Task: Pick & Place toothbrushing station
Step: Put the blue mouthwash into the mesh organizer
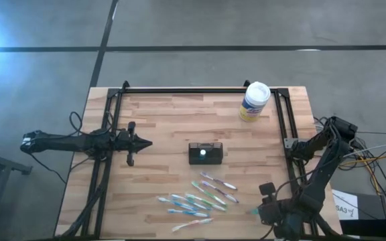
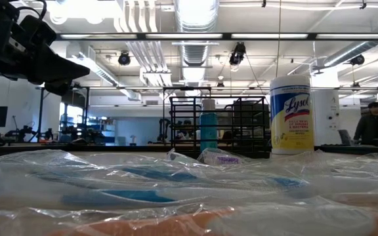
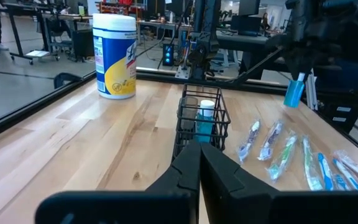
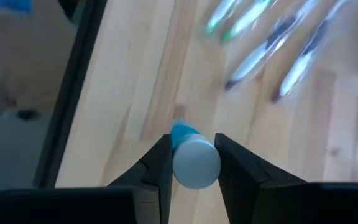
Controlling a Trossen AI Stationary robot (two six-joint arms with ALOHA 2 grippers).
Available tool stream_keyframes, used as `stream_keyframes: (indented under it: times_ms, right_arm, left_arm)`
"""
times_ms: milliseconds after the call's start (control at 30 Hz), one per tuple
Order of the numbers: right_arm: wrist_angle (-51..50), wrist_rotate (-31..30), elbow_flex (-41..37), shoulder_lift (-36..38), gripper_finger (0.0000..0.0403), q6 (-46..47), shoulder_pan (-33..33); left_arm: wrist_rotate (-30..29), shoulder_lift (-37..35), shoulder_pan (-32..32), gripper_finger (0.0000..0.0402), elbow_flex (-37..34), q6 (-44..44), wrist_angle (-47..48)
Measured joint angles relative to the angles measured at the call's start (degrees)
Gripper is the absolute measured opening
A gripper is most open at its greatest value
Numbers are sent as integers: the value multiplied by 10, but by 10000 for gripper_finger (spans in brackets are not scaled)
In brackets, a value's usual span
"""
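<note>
The toothbrushing station is a small black wire holder standing on its base mid-table, with a blue-and-white tube upright inside it. My left gripper hovers shut to its left, pointing at it. My right gripper is above the table's near right corner, shut on a small blue tube with a whitish end. Several wrapped toothbrushes lie flat between the station and the near edge. My right gripper pinches the blue tube between its two fingers, one on each side of its whitish upper end. The fingers slant steeply down from the near right. The tube is lifted clear of the table, and its blue end hangs below the fingers.
A white-lidded, yellow-labelled wipes canister stands at the far right. A black frame rail runs along the table's far edge and down both sides. Bare wood lies between the canister and the station.
</note>
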State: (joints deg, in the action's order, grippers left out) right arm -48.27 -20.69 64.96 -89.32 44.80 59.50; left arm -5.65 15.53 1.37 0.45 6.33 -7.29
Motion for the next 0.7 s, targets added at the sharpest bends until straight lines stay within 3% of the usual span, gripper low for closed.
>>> stream_keyframes:
  times_ms: [333,700]
  right_arm:
    - [-12,-50,31,52,89,1,-61]
    - [-8,-65,46,75,89,-16,-162]
  left_arm:
    - [0,0,0,20,0,1,0]
    - [0,0,0,9,-1,17,-8]
